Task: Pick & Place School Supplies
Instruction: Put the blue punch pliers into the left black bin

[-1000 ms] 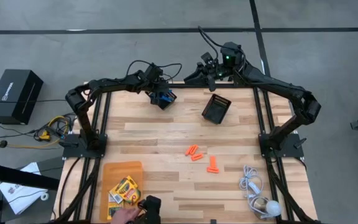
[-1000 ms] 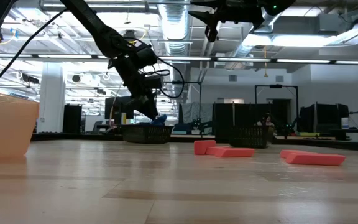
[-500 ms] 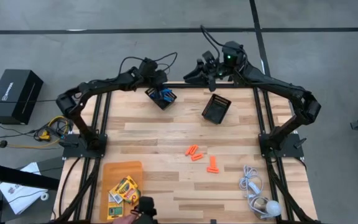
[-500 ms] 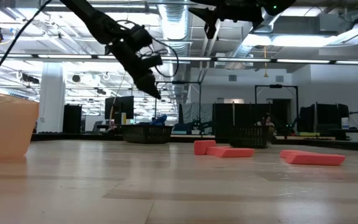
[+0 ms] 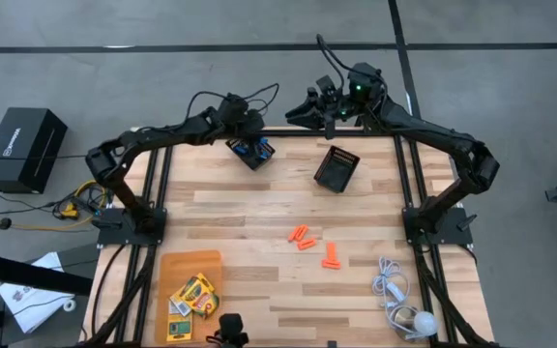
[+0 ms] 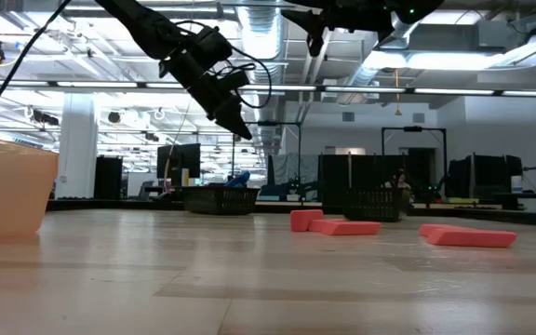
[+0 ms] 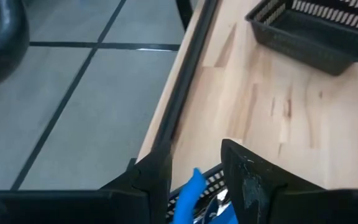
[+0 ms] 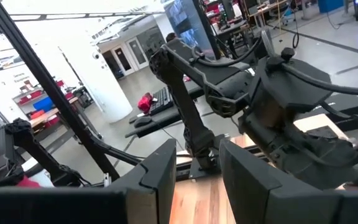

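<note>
left gripper [image 7: 194,180]: raised above the left bin [image 5: 251,152] at the far edge, fingers apart, nothing held; likely clear after a drop.
right gripper [image 8: 197,174]: parked high past the far edge, fingers parted, empty.
scissors [image 7: 199,200]: blue handles, lying in the left bin.
orange pieces [image 5: 313,246]: stubby, loose mid-table.
crayon boxes [image 5: 191,296]: yellow-green, near corner.

The middle of the pale wooden table [image 5: 249,217] lies mostly bare. Toward twelve o'clock stand two black mesh bins [image 5: 337,168], well apart, with open wood between them. Small orange pieces [image 5: 304,237] lie right of centre. At seven o'clock sits an orange tray [image 5: 188,261]; at five o'clock a white cord with round bulb [image 5: 401,301].
</note>
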You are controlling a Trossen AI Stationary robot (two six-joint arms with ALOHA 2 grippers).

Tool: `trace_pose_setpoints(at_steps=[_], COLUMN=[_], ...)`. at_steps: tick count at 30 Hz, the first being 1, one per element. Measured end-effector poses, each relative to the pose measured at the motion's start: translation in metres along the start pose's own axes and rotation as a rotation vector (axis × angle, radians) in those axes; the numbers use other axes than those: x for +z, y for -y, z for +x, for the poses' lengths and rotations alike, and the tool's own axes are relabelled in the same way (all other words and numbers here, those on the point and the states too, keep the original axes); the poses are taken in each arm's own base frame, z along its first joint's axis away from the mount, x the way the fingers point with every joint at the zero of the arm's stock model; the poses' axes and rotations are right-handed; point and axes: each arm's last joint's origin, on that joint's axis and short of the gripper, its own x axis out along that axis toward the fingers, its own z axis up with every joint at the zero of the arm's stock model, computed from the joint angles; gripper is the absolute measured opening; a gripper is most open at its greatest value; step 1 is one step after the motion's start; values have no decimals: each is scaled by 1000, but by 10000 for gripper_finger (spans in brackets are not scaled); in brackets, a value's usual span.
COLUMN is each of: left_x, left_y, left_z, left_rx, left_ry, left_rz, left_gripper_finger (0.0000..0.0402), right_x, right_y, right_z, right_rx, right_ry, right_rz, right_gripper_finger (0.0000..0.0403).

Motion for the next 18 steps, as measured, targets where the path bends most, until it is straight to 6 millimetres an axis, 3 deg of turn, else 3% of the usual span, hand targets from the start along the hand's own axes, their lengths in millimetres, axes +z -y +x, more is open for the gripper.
trace_pose_setpoints(at_steps=[7,18], left_x=[1,-20], left_y=[6,21], left_z=[0,7], left_rx=[-16,-40], left_ry=[-4,-87], left_rz=[10,-6], left_gripper_finger=[130,130], right_x=[-2,-2], right_y=[-4,-3], right_z=[5,4], right_rx=[17,-3], right_ry=[-8,0], right_rz=[1,1], right_gripper_finger=[116,116])
